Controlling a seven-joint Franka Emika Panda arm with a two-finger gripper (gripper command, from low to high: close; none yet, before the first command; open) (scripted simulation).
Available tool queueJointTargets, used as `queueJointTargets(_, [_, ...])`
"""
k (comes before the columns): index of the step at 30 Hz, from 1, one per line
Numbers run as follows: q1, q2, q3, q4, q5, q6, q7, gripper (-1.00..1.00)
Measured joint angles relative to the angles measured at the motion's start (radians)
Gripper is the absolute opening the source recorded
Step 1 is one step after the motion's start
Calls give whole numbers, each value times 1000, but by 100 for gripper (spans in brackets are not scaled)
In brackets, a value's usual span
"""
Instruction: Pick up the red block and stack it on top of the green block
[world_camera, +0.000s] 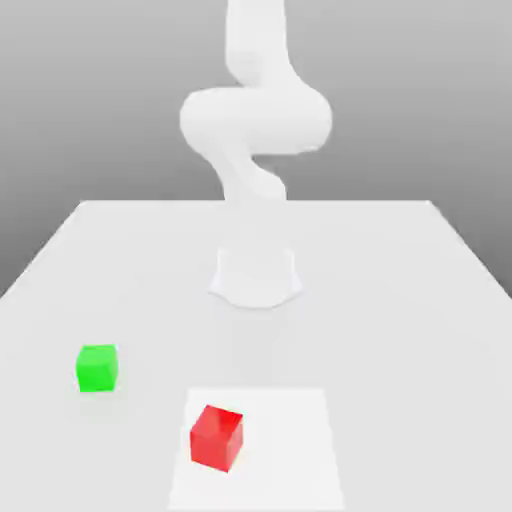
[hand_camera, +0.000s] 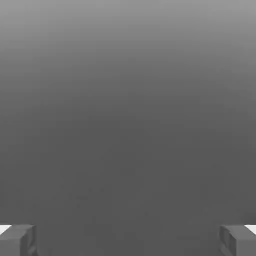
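Two blocks rest on the table (world_camera: 400, 300): red block (world_camera: 217, 437) near the front edge; green block (world_camera: 97, 367) apart, toward the exterior view's left; gripper (hand_camera: 128, 240) with fingers (hand_camera: 17, 239) spread wide, holding nothing; judged, the hand sits above and away from the red block, so descent toward it comes first.

Simulated tabletop test scene: a plain white table (world_camera: 400, 300) against a featureless grey gradient backdrop, bearing a white robot arm (world_camera: 255, 120) on a round base and two flat-shaded cubes, a red block (world_camera: 217, 438) and a green block (world_camera: 97, 368).
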Motion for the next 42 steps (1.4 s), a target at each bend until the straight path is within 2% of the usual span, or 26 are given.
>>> queueJointTargets(14, [-80,514,11,-208,-24,260,156,0])
queueJointTargets(21, [-104,767,1,-310,-6,389,211,0])
queueJointTargets(27, [-104,984,-1,-295,-7,562,219,0])
queueJointTargets(28, [-103,1005,-2,-293,-8,580,221,-100])
queueJointTargets(35, [-105,1003,0,-293,-11,579,223,-100])
queueJointTargets(40, [-109,845,5,-317,-5,444,219,-100])
queueJointTargets(42, [-154,781,-26,-340,-13,405,224,-100])
